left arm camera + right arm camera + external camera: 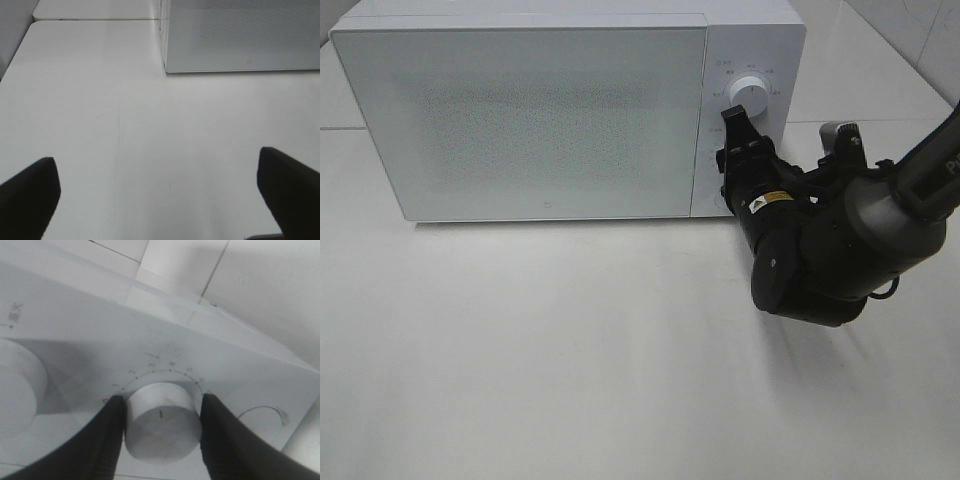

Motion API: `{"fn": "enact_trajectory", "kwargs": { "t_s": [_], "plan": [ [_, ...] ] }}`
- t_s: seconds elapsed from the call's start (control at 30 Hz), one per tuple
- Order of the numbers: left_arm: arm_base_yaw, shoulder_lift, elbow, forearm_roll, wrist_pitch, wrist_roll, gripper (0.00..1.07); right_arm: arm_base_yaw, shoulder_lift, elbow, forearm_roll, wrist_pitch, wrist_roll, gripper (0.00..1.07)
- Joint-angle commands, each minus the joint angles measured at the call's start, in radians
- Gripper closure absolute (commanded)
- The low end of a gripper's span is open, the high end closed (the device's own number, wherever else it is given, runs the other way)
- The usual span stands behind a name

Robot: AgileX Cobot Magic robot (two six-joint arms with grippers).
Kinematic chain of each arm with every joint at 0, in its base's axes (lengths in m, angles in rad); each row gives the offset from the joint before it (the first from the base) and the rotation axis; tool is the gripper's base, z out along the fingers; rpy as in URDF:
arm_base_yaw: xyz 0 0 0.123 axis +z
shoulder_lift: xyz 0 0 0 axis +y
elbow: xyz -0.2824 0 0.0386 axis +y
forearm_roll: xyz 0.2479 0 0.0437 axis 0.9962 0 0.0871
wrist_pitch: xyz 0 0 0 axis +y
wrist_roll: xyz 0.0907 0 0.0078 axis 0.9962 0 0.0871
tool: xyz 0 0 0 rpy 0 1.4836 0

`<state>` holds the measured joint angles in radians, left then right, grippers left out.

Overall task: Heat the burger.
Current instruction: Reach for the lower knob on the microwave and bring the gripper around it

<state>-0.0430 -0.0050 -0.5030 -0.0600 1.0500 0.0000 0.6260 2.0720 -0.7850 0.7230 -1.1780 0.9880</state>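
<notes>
At the near edge of the counter [570, 400]: noting the left jaws hanging wide open over bare white surface, dark fingers [30, 192] framing nothing, holding nothing.

Farther in, on the right side: noting the right arm [880, 230] reaching to the control panel [775, 70] of the microwave [550, 120]. Seeing, in the right wrist view, the right jaws closed partway on the lower dial [160, 427], pressing it from both sides and gripping it. Seeing the upper dial [748, 92] standing free just beside. Not managing to read where the red mark on the gripped dial is pointing against the numbered scale.

At the back: noting the microwave door [440, 60] sitting shut, with a speckled panel hiding the inside. Finding the burger in no view; judging it to be lying behind that door, without being able to confirm.

Judging loading and door-closing as done, and timer-setting as the step in hand. Remaining, by this reading: turning the dial and waiting out the heating.
</notes>
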Motion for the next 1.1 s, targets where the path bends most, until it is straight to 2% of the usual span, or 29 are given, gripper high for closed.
{"fn": "enact_trajectory", "kwargs": {
  "t_s": [0.03, 0.23, 0.43, 0.73, 1.1],
  "plan": [
    [0.003, -0.021, 0.004, -0.002, -0.014, 0.0, 0.06, 0.005, 0.001, -0.032, -0.211, 0.059, 0.136, 1.07],
    [0.003, -0.021, 0.004, -0.002, -0.014, 0.0, 0.06, 0.005, 0.001, -0.032, -0.248, 0.062, 0.466, 1.07],
    [0.003, -0.021, 0.004, -0.002, -0.014, 0.0, 0.06, 0.005, 0.001, -0.032, -0.261, 0.061, 0.64, 1.07],
    [0.003, -0.021, 0.004, -0.002, -0.014, 0.0, 0.06, 0.005, 0.001, -0.032, -0.269, 0.057, 0.687, 1.07],
    [0.003, -0.021, 0.004, -0.002, -0.014, 0.0, 0.06, 0.005, 0.001, -0.032, -0.255, 0.033, 0.633, 1.04]
  ]
}}
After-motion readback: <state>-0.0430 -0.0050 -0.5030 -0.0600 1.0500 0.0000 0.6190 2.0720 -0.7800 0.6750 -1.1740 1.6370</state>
